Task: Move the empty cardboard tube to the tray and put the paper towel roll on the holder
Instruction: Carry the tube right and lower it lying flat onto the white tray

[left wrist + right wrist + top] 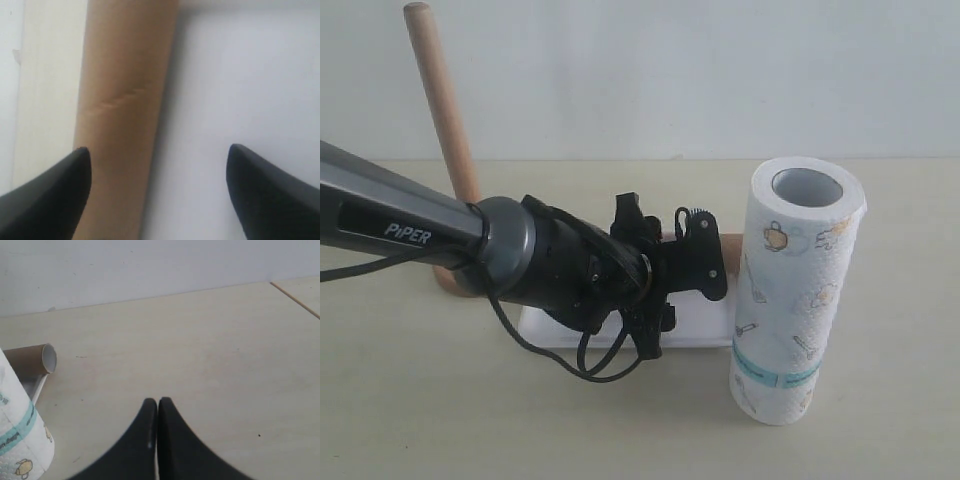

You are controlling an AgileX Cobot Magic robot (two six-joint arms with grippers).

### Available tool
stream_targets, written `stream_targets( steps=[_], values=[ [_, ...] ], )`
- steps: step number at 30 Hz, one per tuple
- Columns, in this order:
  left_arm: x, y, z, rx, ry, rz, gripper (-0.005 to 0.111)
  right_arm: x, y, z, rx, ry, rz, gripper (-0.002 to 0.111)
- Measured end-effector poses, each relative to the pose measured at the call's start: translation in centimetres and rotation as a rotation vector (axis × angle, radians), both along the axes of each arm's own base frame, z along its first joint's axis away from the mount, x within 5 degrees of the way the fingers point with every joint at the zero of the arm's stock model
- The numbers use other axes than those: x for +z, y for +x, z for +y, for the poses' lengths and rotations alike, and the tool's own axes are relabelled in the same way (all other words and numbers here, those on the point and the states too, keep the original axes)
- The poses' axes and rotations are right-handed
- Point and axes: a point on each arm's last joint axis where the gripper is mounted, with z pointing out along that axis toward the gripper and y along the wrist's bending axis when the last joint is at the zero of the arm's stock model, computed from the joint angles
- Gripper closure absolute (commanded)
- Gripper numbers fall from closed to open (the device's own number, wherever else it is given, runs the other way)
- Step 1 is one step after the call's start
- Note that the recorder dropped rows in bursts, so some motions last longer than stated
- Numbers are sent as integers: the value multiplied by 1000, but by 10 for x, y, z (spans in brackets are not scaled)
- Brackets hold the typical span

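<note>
The long brown cardboard tube [125, 115] lay along one edge of the shallow white plastic tray [240, 90], with the pale counter [45, 100] just beyond it. A brush from the left gripper [159, 149], jaws apart above it, could have rolled it off. The right gripper [158, 402], pressed together, hovered over the counter. The tube looked plain, hollow and faintly creased.

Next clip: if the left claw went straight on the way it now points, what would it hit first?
Probably the empty cardboard tube, which lies ahead of one finger of the open left claw; the other finger faces the bare tray. Depth is hard to judge.
</note>
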Motion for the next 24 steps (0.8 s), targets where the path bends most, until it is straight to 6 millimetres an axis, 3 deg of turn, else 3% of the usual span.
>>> stream_targets(
  steps=[24],
  values=[
    [2, 4, 6, 46, 46, -48, 36, 0, 0, 0, 0, 0, 0, 108]
  ],
)
